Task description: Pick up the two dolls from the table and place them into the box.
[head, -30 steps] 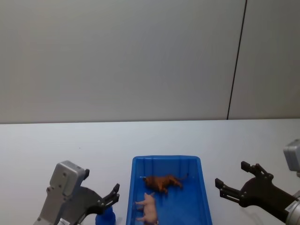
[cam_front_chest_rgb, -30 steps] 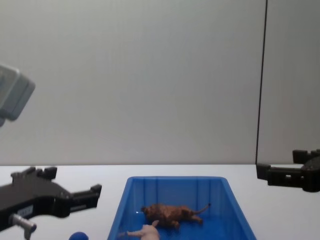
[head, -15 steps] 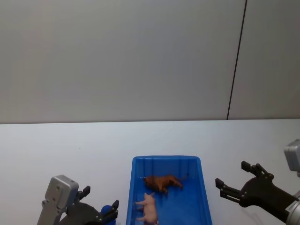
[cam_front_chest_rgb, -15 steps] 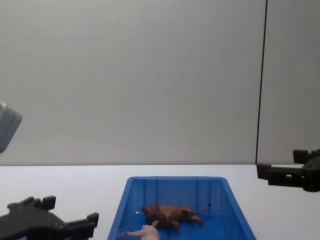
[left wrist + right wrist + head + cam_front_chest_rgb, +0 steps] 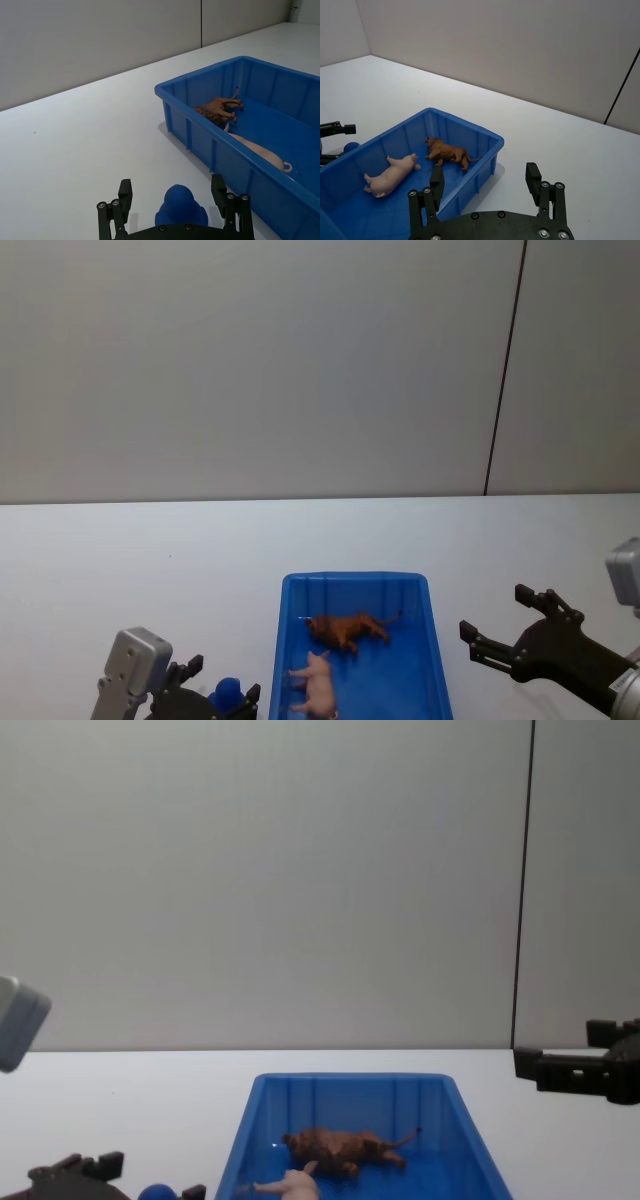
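Lying already inside the blue box (image 5: pixel 355 585): two toy animals, the brown lion (image 5: pixel 348 630) toward the far end with its long axis across the box, the pink pig (image 5: pixel 317 684) nearer the robot and stretched lengthwise. Flanking that box on the white worktop (image 5: pixel 150 550): left hand (image 5: pixel 174 206) low and close beside the box's left wall, fingers spread wide with a small blue doll (image 5: pixel 180 206) sitting between them, apparently not pinched. Hovering well off the box's right side: right hand (image 5: pixel 485 192), fingers spread and holding nothing. Judging from this, one doll left on the worktop to fetch, so the task looks incomplete. Relation that matters now: the blue doll directly ahead of the left hand, the toy animals off to its right past the box wall; the right hand about as far from the toy animals on the other side. Under way: closing on the blue doll, part of the task.
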{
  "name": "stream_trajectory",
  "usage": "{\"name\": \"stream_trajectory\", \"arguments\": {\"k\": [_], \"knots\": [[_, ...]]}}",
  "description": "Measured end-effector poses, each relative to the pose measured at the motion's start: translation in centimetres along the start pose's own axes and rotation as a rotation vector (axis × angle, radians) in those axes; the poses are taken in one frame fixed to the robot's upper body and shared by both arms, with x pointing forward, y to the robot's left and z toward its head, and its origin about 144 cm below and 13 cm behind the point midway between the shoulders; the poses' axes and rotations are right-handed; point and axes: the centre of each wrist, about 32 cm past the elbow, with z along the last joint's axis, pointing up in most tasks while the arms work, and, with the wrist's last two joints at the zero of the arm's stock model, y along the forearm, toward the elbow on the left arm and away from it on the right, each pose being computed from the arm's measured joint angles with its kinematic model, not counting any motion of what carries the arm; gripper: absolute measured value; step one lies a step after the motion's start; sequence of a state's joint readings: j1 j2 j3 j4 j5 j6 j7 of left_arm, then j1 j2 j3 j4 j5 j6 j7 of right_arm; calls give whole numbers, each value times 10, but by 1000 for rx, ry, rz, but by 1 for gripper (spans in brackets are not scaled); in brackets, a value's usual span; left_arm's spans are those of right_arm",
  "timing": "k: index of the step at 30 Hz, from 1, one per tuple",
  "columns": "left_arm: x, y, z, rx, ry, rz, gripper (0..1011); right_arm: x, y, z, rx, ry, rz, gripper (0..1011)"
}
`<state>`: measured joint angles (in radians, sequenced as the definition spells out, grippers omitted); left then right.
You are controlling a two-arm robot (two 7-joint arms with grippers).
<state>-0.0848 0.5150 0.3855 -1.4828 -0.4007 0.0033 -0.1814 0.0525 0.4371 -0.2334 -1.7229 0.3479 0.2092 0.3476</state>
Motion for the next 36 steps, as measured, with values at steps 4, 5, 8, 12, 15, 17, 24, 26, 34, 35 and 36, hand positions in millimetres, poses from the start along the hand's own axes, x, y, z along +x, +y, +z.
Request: {"name": "stream_trajectory", "arguments": {"k": [4, 5, 8, 12, 15, 17, 24, 26, 34, 35, 36], "knots": [[1, -3, -3, 5, 6, -11, 938, 0, 0, 0, 0, 0, 0, 1001], [1, -4, -4, 8, 7, -16, 907, 0, 0, 0, 0, 0, 0, 1001], [1, -7, -6, 16, 10, -23, 843, 0, 0, 0, 0, 0, 0, 1001], [1, -10, -9, 25, 14, -28, 714, 0, 0, 0, 0, 0, 0, 1001], [1, -11, -10, 31, 16, -28, 635, 0, 0, 0, 0, 0, 0, 1001], [2, -11, -11, 34, 17, -28, 560, 0, 0, 0, 0, 0, 0, 1001], [3, -11, -10, 36, 11, -25, 386, 0, 0, 0, 0, 0, 0, 1001], [4, -11, -8, 33, 4, -24, 367, 0, 0, 0, 0, 0, 0, 1001], [10, -7, 8, -1, -35, 3, 254, 0, 0, 0, 0, 0, 0, 1001], [11, -6, 9, -5, -38, 6, 245, 0, 0, 0, 0, 0, 0, 1001], [11, -6, 11, -10, -42, 9, 242, 0, 0, 0, 0, 0, 0, 1001]]}}
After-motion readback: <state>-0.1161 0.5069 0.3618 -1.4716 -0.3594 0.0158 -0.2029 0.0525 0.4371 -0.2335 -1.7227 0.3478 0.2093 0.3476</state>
